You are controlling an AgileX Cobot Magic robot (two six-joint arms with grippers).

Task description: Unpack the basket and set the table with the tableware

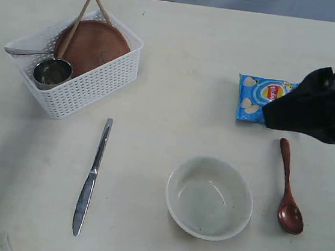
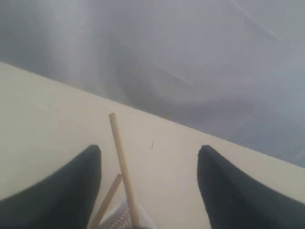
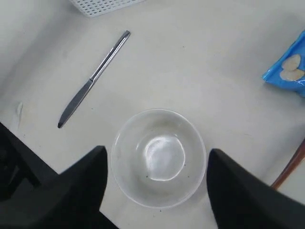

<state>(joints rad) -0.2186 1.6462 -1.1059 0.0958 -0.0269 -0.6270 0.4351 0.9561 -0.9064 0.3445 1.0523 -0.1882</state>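
Note:
The white basket [image 1: 93, 87] stands at the back left of the table [image 1: 193, 56]. It holds the reddish-brown plate [image 1: 95, 44], a steel cup [image 1: 52, 73], a steel handle [image 1: 24, 51] and upright chopsticks [image 1: 76, 24]. My left gripper [image 2: 150, 148] hangs open above the basket, the chopsticks [image 2: 121, 162] standing beyond its fingers without touching them. A knife [image 1: 92, 174], the pale bowl [image 1: 209, 197] and a wooden spoon [image 1: 288, 194] lie on the table. My right gripper [image 3: 157, 151] is open over the right side of the table, holding nothing.
A blue chips bag [image 1: 255, 96] lies at the right, partly under the black right arm [image 1: 321, 106]. The table's far edge runs behind the basket.

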